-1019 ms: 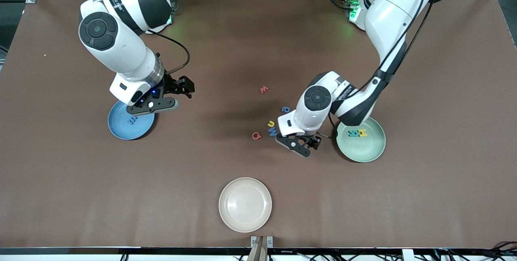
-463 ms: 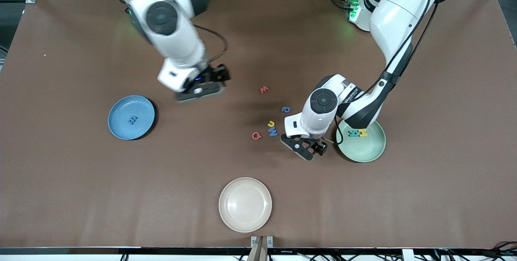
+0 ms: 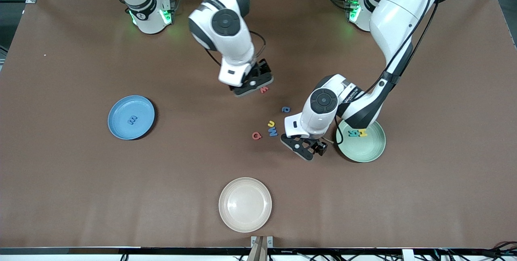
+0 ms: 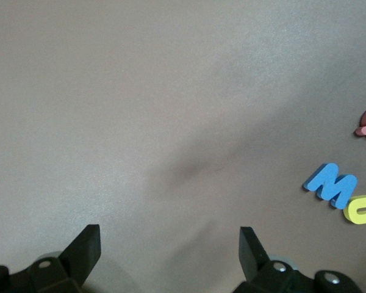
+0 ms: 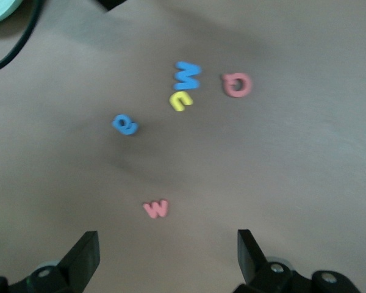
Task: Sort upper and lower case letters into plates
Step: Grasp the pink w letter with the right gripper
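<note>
red foam w lies on the brown counter, farther from the front camera than the loose q, m, u and a and well apart from the blue plate and the green plate. right gripper, spread wide, hovers just beside the w. it should centre over the w and descend squarely. left gripper, also spread, waits beside the green plate.

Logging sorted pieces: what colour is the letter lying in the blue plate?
Blue, darker than the plate; the letter shows only in the front view.
</note>
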`<state>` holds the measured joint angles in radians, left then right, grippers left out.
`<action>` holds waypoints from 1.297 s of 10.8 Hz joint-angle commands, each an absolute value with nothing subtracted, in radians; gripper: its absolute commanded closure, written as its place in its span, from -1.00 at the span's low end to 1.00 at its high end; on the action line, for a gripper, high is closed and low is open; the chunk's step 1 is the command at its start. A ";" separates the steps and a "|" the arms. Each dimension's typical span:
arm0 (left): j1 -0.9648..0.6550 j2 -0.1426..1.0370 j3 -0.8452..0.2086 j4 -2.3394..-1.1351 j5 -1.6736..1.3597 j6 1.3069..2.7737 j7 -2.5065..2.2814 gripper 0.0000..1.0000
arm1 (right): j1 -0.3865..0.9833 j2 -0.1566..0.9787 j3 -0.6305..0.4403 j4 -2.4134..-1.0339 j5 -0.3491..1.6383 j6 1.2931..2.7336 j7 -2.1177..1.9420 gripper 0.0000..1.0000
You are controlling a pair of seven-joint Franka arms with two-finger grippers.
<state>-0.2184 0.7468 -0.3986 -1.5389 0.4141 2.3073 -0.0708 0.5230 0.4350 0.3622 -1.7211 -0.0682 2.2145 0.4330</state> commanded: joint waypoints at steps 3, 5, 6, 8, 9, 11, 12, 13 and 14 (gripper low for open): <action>-0.203 0.715 -0.400 -1.555 0.433 2.299 -0.058 -1.00 | 0.591 0.600 0.371 -1.700 -0.227 2.273 0.543 -0.87; -0.183 0.700 -0.403 -1.583 0.433 2.293 -0.040 -1.00 | 0.613 0.627 0.370 -1.700 -0.229 2.270 0.563 -0.80; -0.184 0.701 -0.403 -1.583 0.433 2.292 -0.040 -1.00 | 0.617 0.649 0.371 -1.697 -0.235 2.275 0.587 -0.78; -0.184 0.701 -0.403 -1.582 0.433 2.292 -0.040 -1.00 | 0.637 0.670 0.370 -1.695 -0.258 2.278 0.595 -0.74; -0.184 0.701 -0.403 -1.582 0.433 2.293 -0.040 -1.00 | 0.644 0.676 0.370 -1.695 -0.262 2.278 0.600 -0.72; -0.184 0.701 -0.403 -1.582 0.433 2.293 -0.040 -1.00 | 0.658 0.696 0.370 -1.695 -0.299 2.316 0.650 -0.70; -0.184 0.701 -0.403 -1.582 0.433 2.292 -0.040 -1.00 | 0.660 0.709 0.370 -1.695 -0.349 2.331 0.664 -0.66; -0.184 0.701 -0.403 -1.582 0.433 2.293 -0.040 -1.00 | 0.660 0.713 0.370 -1.695 -0.382 2.336 0.664 -0.61; -0.184 0.703 -0.403 -1.582 0.433 2.292 -0.040 -1.00 | 0.661 0.715 0.368 -1.695 -0.387 2.341 0.664 -0.57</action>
<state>-0.1910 0.7336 -0.3996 -1.5517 0.4141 2.3015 -0.0546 0.6565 0.6949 0.3662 -1.7177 -0.3463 2.3342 0.6378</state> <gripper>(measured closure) 0.000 0.194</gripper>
